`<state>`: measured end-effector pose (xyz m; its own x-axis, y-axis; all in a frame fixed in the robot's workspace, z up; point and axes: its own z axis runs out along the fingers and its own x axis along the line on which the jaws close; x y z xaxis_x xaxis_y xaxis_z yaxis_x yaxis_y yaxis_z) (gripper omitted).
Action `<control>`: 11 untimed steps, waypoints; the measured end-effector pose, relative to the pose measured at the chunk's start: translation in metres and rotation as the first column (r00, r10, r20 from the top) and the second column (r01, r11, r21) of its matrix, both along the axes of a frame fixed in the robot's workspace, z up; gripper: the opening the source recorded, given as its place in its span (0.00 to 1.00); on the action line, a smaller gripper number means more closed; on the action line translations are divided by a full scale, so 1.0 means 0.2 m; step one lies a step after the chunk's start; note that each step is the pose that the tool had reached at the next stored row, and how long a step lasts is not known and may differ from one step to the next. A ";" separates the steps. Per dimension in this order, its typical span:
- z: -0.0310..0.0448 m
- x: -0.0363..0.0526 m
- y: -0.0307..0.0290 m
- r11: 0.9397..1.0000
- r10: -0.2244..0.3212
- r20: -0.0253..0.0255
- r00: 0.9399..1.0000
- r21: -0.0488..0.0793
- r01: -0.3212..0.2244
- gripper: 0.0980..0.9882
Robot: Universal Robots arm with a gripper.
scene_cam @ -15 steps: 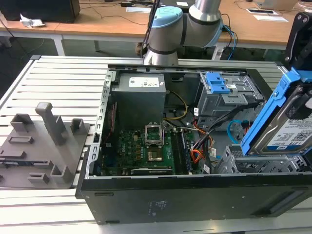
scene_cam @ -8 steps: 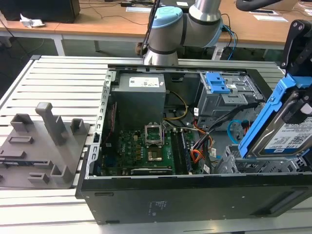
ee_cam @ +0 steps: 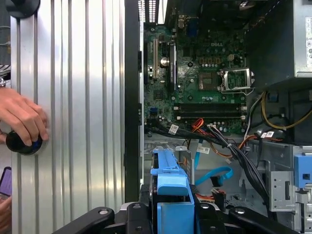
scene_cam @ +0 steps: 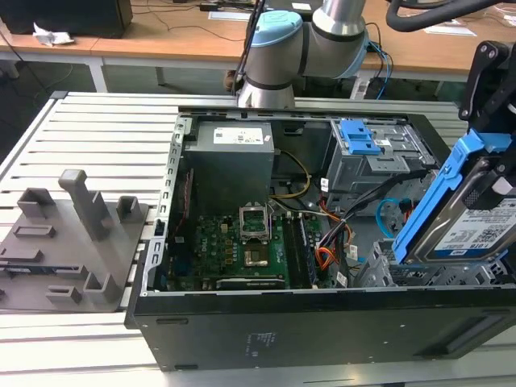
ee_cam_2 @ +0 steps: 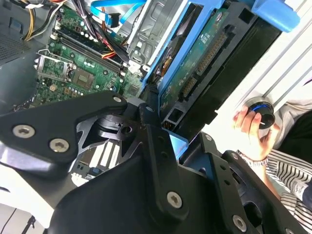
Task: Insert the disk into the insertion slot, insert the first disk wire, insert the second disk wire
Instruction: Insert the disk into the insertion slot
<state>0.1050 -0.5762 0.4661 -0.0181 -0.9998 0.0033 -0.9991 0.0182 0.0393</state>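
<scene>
The disk [scene_cam: 476,230], a silver drive with a white-and-blue label in a bright blue caddy, hangs tilted over the case's corner at the exterior view's right. My gripper [scene_cam: 490,149] is shut on its upper end. Its lower edge sits just above the insertion slot [scene_cam: 385,272], a low perforated silver bay. In the second wrist view the disk [ee_cam_2: 195,73] shows its green circuit side between my black fingers [ee_cam_2: 156,141]. The second disk wire [scene_cam: 389,211], a thin light-blue cable, loops loose beside the bay and also shows in the first wrist view [ee_cam: 214,174].
A taller grey cage with a blue latch [scene_cam: 359,137] stands behind the bay. Orange-and-black wires [scene_cam: 326,242] cross beside the motherboard [scene_cam: 242,250]. A person's hand [ee_cam: 22,117] rests on a black knob outside the case. A grey fixture [scene_cam: 72,242] sits at the exterior view's left.
</scene>
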 end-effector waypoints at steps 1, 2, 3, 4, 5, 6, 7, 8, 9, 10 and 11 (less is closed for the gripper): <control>-0.009 0.000 0.000 1.000 0.000 0.000 1.000 0.000 0.000 0.30; -0.018 0.000 0.000 1.000 0.000 0.000 1.000 0.000 0.000 0.30; -0.024 0.000 0.000 1.000 0.000 0.000 1.000 0.000 0.000 0.30; -0.029 0.000 0.000 1.000 0.000 0.000 1.000 0.000 0.000 0.30; -0.031 0.000 0.000 1.000 0.000 0.000 1.000 0.000 0.000 0.30; -0.035 0.000 0.000 1.000 0.000 0.000 1.000 0.000 0.000 0.30; -0.039 0.001 0.000 1.000 0.000 0.000 1.000 0.000 0.000 0.30; -0.044 0.001 0.000 1.000 0.000 0.000 1.000 0.000 0.000 0.30; -0.048 0.001 0.000 1.000 0.000 0.000 1.000 0.000 0.000 0.30; -0.056 0.001 0.000 1.000 0.000 0.000 1.000 0.000 0.000 0.30; -0.065 0.001 0.000 1.000 0.000 0.000 1.000 0.000 0.000 0.30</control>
<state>0.1053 -0.5762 0.4532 -0.0181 -0.9998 0.0033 -0.9991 0.0182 0.0393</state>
